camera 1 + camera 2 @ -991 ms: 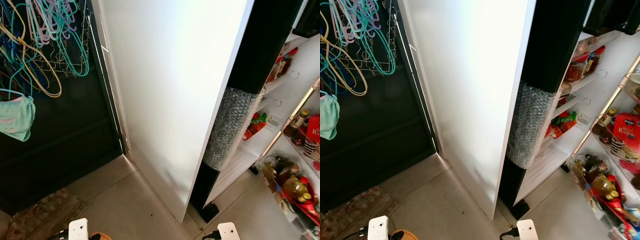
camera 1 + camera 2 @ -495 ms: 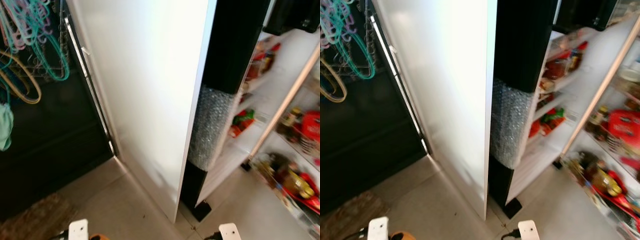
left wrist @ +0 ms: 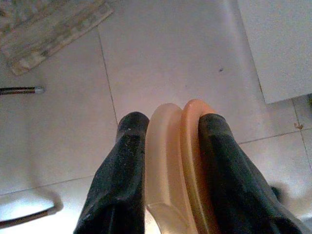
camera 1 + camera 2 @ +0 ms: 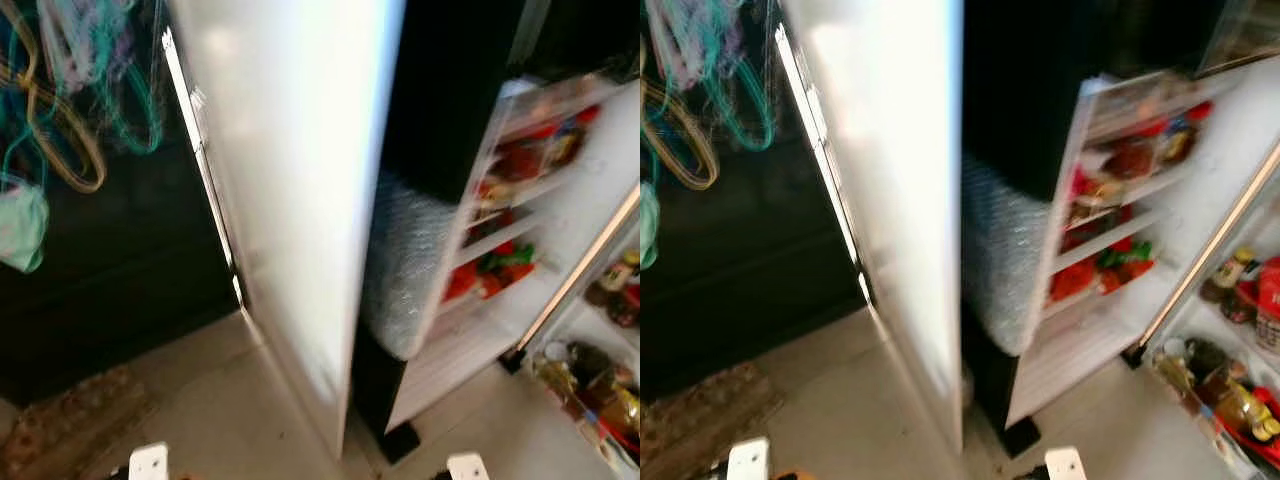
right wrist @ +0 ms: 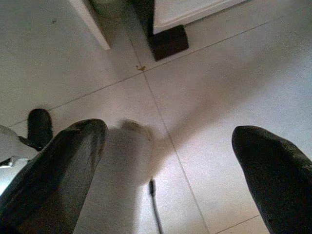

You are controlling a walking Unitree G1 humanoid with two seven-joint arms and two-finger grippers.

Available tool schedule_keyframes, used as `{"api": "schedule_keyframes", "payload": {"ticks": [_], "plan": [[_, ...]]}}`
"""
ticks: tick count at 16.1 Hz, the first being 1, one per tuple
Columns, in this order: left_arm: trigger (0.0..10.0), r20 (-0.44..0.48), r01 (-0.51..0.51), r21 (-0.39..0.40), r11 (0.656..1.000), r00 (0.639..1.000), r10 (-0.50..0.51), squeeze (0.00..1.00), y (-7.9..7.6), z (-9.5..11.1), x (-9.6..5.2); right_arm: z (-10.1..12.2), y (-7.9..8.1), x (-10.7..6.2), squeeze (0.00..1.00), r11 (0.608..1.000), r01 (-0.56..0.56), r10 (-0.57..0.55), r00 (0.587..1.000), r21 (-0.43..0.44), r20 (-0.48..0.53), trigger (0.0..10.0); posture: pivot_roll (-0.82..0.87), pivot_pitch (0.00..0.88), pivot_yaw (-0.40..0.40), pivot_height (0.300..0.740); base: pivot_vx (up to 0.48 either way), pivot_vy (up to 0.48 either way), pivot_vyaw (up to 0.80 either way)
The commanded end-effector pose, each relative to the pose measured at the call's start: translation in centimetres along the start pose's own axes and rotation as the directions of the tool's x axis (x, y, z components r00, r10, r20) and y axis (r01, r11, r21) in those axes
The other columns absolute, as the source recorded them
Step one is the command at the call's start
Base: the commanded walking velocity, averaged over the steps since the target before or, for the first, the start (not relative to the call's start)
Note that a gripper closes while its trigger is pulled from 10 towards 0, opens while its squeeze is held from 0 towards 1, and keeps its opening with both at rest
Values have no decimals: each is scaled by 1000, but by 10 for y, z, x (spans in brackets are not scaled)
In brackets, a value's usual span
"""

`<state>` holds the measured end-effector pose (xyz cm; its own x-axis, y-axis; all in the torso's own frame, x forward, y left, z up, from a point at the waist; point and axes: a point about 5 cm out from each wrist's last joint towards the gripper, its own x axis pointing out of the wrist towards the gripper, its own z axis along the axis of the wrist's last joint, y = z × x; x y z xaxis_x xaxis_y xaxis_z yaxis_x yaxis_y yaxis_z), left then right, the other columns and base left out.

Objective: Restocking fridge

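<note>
Fridge point(image 4: 1120, 260) shelves swung more into my view – I'm turning toward it, left gripper point(image 3: 168, 161) clamping an orange-cream thing point(image 3: 178, 165), right gripper point(image 5: 165, 165) spread empty.

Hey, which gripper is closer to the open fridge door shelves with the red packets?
Right. The right gripper hangs open over floor near the fridge door shelves; the left gripper, clamping an orange object, hangs farther away.

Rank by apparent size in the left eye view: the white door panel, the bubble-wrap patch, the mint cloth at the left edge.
1. White door panel, by far the largest.
2. Bubble-wrap patch.
3. Mint cloth, smallest, though cut off by the frame edge and blurred.
</note>
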<state>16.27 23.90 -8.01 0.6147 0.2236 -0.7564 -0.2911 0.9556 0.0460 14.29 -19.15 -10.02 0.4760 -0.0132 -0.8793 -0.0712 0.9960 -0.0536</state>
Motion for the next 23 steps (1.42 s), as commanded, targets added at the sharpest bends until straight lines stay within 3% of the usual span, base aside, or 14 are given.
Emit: {"api": "schedule_keyframes", "payload": {"ticks": [1, 8, 12, 18, 21, 23], "plan": [[10000, -46, 26, 3, 1000, 999, -26, 0, -9, -11, -2, -1, -7, -1, 0, 1000, 18, -18, 1000, 5, 1, 10000, -25, 6, 18, 740, 0, -398, 0], [10000, -46, 21, -8, 1000, 999, -21, 0, -9, -13, -3, -2, -13, -2, 0, 1000, 14, -13, 1000, -21, 11, 10000, -27, 23, 15, 740, 0, -399, 0], [10000, -35, 28, -13, 1000, 999, -29, 0, -12, -10, -2, 3, -1, 0, 0, 1000, 2, -1, 1000, -20, 22, 10000, -30, 28, 16, 740, 0, -397, 0], [10000, -16, 39, -17, 999, 999, -40, 0, -17, -4, 0, 8, 5, 1, 0, 1000, 12, -12, 999, -5, 31, 10000, -27, 29, 16, 740, 0, -398, 0], [10000, 22, 58, -25, 998, 998, -58, 0, -23, 7, 3, 17, 17, 4, 0, 1000, 1, -1, 999, -4, 37, 10000, -26, 26, 16, 740, 0, -398, 0], [10000, 111, 97, -52, 994, 990, -91, 0, -31, 29, 6, 19, 22, 5, 0, 1000, -6, 7, 999, -10, 39, 10000, -27, 24, 16, 740, 0, -148, 0]]}}
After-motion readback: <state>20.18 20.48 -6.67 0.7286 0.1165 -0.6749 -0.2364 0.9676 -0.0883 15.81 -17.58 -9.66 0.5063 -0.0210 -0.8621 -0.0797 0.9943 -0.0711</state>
